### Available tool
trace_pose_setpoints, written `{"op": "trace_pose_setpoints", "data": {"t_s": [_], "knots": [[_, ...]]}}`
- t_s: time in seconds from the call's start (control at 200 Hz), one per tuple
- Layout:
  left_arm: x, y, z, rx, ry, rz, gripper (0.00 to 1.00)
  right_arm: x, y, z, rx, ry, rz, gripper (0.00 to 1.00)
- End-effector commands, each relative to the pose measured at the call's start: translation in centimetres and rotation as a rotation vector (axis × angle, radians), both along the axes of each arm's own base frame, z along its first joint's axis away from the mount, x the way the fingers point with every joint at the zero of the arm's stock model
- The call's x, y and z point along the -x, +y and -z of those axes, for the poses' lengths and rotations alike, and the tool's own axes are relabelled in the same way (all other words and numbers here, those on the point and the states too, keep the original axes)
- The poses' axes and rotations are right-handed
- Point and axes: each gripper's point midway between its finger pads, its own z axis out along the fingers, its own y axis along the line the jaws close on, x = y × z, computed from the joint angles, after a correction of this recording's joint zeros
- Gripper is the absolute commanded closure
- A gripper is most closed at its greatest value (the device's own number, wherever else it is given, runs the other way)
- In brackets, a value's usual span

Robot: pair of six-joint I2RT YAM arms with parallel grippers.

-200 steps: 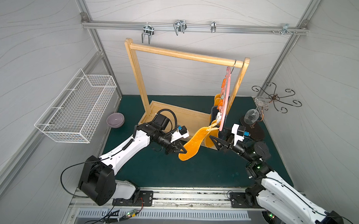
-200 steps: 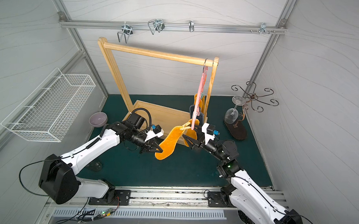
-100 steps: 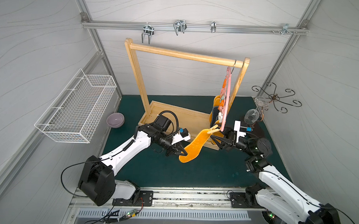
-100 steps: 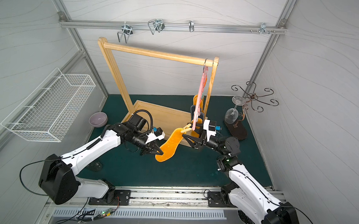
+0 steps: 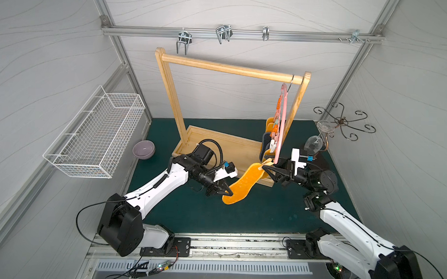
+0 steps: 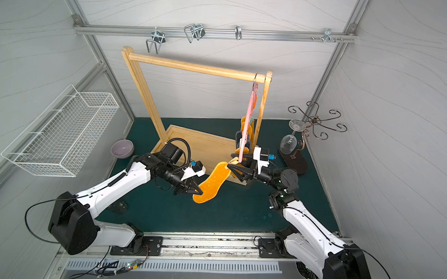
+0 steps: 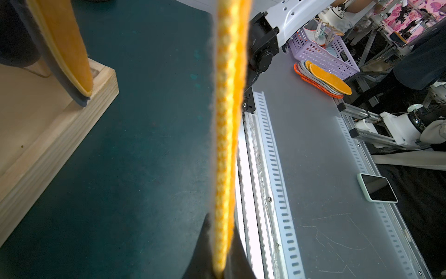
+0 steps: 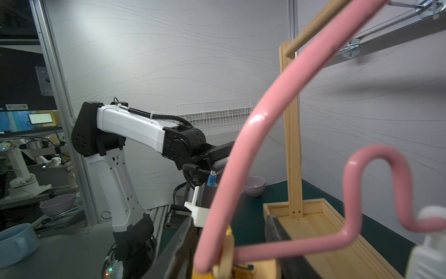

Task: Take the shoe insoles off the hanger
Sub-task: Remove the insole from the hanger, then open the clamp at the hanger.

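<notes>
**Right gripper has closed in on the clip at the hanger's low corner**

Since a second ago, the right gripper (image 5: 263, 168) has risen and come forward to the lowest corner of the pink hanger (image 5: 282, 116). The hanger hangs by its hook from the top bar of the wooden rack (image 5: 232, 69), at the end nearest the right arm. The jaws have narrowed but stand apart, one on each side of the pale wooden clothespin (image 8: 225, 253) at that corner. The right wrist view shows a gap between the clip and one finger.

The left gripper (image 5: 229, 194) stays clamped on the lower end of an orange insole (image 5: 244, 184), whose upper end sits in that clothespin. This insole slants out from the front of the rack's base toward the left arm, clear of the green bench (image 5: 214, 216). In the left wrist view its fuzzy edge (image 7: 226, 120) runs straight between the fingers.

The other insoles (image 5: 268, 131), orange and dark grey, hang in a row from the hanger over the rack's tray base. Their number cannot be told.
</notes>
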Motion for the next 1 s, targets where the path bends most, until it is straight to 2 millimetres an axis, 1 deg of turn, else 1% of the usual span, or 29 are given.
{"op": "trace_pose_setpoints", "data": {"t_s": [0.0, 0.05, 0.1, 0.125, 0.2, 0.32, 0.38, 0.56, 0.635, 0.73, 0.84, 0.87, 0.895, 0.925, 0.995], "knots": [[-0.1, -0.2, -0.6, 0.011, -0.045, 0.028, 1.0, 0.8, -0.2, -1.5, -0.026, -0.051, -0.029, 0.57], [-0.1, -0.1, -0.4, 0.004, -0.046, 0.028, 1.0, 0.7, -0.2, -1.5, -0.025, -0.051, -0.028, 0.58], [-0.2, 0.0, -0.3, -0.002, -0.047, 0.025, 1.0, 0.6, -0.2, -1.4, -0.024, -0.051, -0.031, 0.62], [-0.2, -0.1, -0.3, -0.004, -0.05, 0.025, 1.0, 0.5, -0.1, -1.3, -0.023, -0.048, -0.03, 0.62], [-0.3, 0.0, -0.3, -0.009, -0.052, 0.022, 1.0, 0.2, -0.1, -1.2, -0.024, -0.036, -0.023, 0.69], [-0.5, 0.2, 0.0, -0.028, -0.064, 0.016, 1.0, -0.5, 0.0, -0.9, -0.016, -0.003, -0.012, 0.73], [-0.8, 0.3, 0.3, -0.038, -0.065, 0.0, 1.0, -0.8, 0.1, -0.7, -0.014, 0.014, -0.008, 0.74], [-1.9, 1.0, 0.2, -0.02, -0.058, -0.05, 1.0, -1.6, -0.2, -0.4, -0.023, 0.045, 0.027, 0.73], [-2.3, 1.5, 0.5, -0.021, -0.057, -0.072, 1.0, -1.8, -0.3, -0.1, -0.018, 0.061, 0.036, 0.73], [-2.3, 2.2, 1.5, -0.053, -0.07, -0.08, 1.0, -2.3, -0.5, 0.3, -0.015, 0.076, 0.064, 0.73], [-2.0, 3.2, 3.7, -0.121, -0.077, -0.092, 1.0, -2.6, -0.5, 0.7, -0.003, 0.104, 0.074, 0.69], [-2.0, 3.5, 4.3, -0.136, -0.078, -0.099, 1.0, -2.6, -0.5, 0.8, -0.001, 0.108, 0.076, 0.64], [-1.9, 3.7, 4.6, -0.144, -0.077, -0.103, 1.0, -2.7, -0.6, 0.9, 0.0, 0.114, 0.08, 0.57], [-1.9, 4.1, 4.8, -0.151, -0.075, -0.115, 1.0, -2.8, -0.7, 1.0, 0.0, 0.123, 0.089, 0.51], [-2.4, 4.9, 5.0, -0.15, -0.067, -0.155, 1.0, -3.1, -0.8, 1.4, 0.003, 0.137, 0.112, 0.42]]}}
